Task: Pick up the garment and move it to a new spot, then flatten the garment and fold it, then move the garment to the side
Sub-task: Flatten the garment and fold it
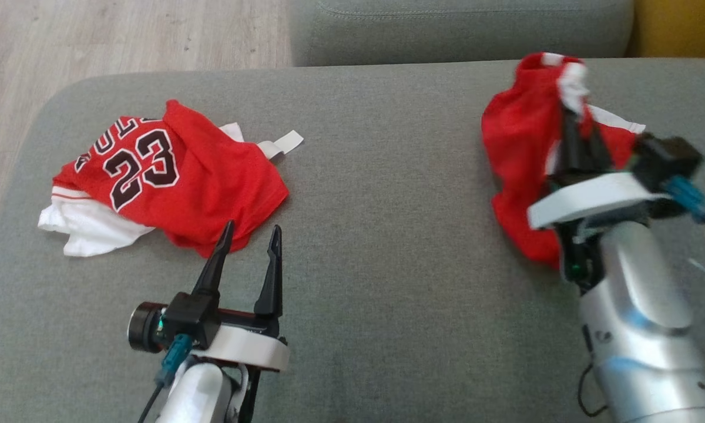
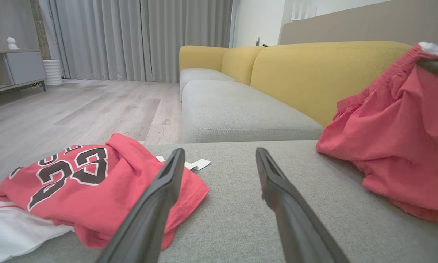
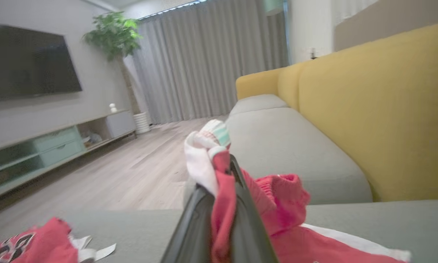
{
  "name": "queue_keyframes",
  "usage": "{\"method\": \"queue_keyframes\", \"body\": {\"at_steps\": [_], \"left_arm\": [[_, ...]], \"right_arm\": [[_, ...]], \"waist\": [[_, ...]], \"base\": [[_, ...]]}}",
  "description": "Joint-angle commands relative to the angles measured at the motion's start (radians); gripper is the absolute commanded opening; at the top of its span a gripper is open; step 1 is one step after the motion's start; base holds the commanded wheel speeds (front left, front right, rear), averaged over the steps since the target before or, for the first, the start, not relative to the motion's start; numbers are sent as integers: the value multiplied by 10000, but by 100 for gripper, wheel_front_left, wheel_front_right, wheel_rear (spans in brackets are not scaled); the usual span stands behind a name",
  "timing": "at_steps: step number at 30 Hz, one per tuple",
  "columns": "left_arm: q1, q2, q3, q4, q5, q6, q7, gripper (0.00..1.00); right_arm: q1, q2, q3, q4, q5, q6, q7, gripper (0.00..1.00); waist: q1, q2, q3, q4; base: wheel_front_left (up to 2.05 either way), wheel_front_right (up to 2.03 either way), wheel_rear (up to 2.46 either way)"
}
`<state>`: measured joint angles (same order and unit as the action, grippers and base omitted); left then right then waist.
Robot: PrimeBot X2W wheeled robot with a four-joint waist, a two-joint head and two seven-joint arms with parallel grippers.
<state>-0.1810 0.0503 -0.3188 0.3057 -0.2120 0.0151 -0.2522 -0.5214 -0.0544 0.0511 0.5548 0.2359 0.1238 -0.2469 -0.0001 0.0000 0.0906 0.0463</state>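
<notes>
A red garment (image 1: 517,135) with white trim hangs bunched from my right gripper (image 1: 578,126), which is shut on its upper edge and lifts it partly off the grey cushion (image 1: 388,235). The right wrist view shows the cloth (image 3: 277,204) pinched between the closed fingers (image 3: 189,226). The left wrist view has it at the right (image 2: 398,138). A red jersey (image 1: 176,176) numbered 23 lies crumpled over white cloth at the left. My left gripper (image 1: 252,229) stands open just in front of the jersey (image 2: 95,182), with nothing between its fingers.
Beyond the cushion sits another grey seat (image 1: 458,29) with a yellow backrest (image 2: 314,73) along the right. Wooden floor (image 1: 123,35) lies past the cushion's far-left edge. The cushion's middle stretch between the two red cloths is bare.
</notes>
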Motion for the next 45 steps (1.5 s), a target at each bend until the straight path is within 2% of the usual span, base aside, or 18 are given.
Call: {"method": "queue_keyframes", "body": {"at_steps": [1, 3, 4, 6, 11, 12, 13, 16, 19, 23, 31, 35, 39, 42, 45], "left_arm": [[-277, -1, 292, -347, -105, 83, -95, 100], [-272, -1, 227, -367, -130, 94, -95, 100], [-298, -1, 170, -374, -159, 96, -95, 100], [-323, -1, 127, -367, -180, 94, -95, 100], [-406, -1, 24, -290, -232, 102, -95, 100], [-419, -1, 24, -281, -239, 111, -95, 100], [-429, -1, 31, -274, -245, 116, -95, 100], [-421, -1, 66, -265, -239, 137, -95, 100], [-396, -1, 126, -262, -222, 146, -95, 100], [-357, 7, 280, -287, -148, 159, -95, 100], [-241, 10, 459, -436, -17, 135, -95, 100], [-177, 9, 537, -507, 52, 142, -95, 100], [-105, 7, 577, -543, 79, 117, -95, 100], [-71, 5, 558, -543, 80, 82, -95, 100], [-62, 3, 548, -551, 81, 72, -95, 100]], "right_arm": [[-225, 41, 792, -588, -148, 69, 208, 0], [-224, 41, 1624, -783, -223, 69, 559, 0], [-198, 41, 2614, -778, -258, 69, 946, 0], [-155, 41, 3644, -609, -120, 69, 1273, 0], [-1, 41, 5903, 113, -21, 69, 1566, 0], [40, 41, 6226, 247, -10, 69, 1566, 52], [116, 41, 6492, 351, 100, 69, 1572, 100], [298, 41, 7225, 526, 431, 69, 1636, 100], [357, 41, 7461, 604, 594, 69, 1590, 100], [414, 41, 7029, 675, 850, 69, 1171, 100], [915, -188, 4430, 376, 386, 69, 324, 100], [1597, -310, 2471, -409, -59, 69, 45, 100], [2671, -160, 389, -1240, -897, 69, -94, 100], [3582, -16, -383, -1559, -1339, 69, -115, 100], [4169, 30, -541, -1659, -1272, 69, -116, 100]], "waist": [[1, 0, 6, 50], [1, 0, 32, 127], [1, 0, 85, 219], [1, 0, 130, 320], [1, 0, 198, 555], [1, 0, 202, 583], [1, 0, 200, 603], [1, 0, 176, 609], [1, 0, 142, 552], [1, 0, 21, 320], [1, 0, -211, -267], [1, 0, -301, -540], [1, 0, -334, -747], [1, 0, -332, -834], [1, 0, -273, -901]], "base": [[0, 0, 0], [0, 0, 0], [0, 0, 0], [0, 0, 0], [0, 0, 0], [0, 0, 0], [0, 0, 0], [0, 0, 0], [0, 0, 0], [0, 0, 0], [0, 0, 0], [0, 0, 0], [0, 0, 0], [0, 0, 0], [0, 0, 0]]}}
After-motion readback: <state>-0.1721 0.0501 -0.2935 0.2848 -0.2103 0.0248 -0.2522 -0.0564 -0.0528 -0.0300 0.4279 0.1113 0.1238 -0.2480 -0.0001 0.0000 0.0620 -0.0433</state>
